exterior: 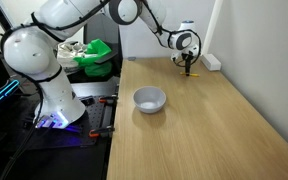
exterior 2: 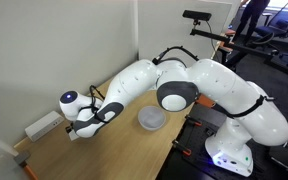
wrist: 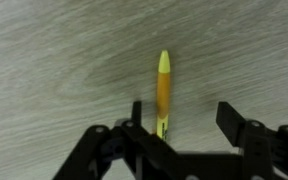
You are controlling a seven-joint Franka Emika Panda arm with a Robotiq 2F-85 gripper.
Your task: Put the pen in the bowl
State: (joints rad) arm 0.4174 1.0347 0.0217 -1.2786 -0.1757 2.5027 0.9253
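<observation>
the pincer (wrist: 184, 128) stands wide, holding nothing; the pen (wrist: 162, 95) lies on the bench (wrist: 44, 60) right beneath it, between the fingers but off-centre, close to one finger (wrist: 136, 118) and well apart from the other; to grasp well, i judge it should shift sideways until the pen sits midway, sink until the tips nearly meet the wood, then close gently across the thin shaft so it neither rolls nor flicks away; the bowl (exterior: 150, 99) sits well apart from the pincer, toward the robot's base; counted: one pen, one bowl, one white block (exterior: 212, 62) near the pincer, one green bag (exterior: 99, 50) far off
</observation>
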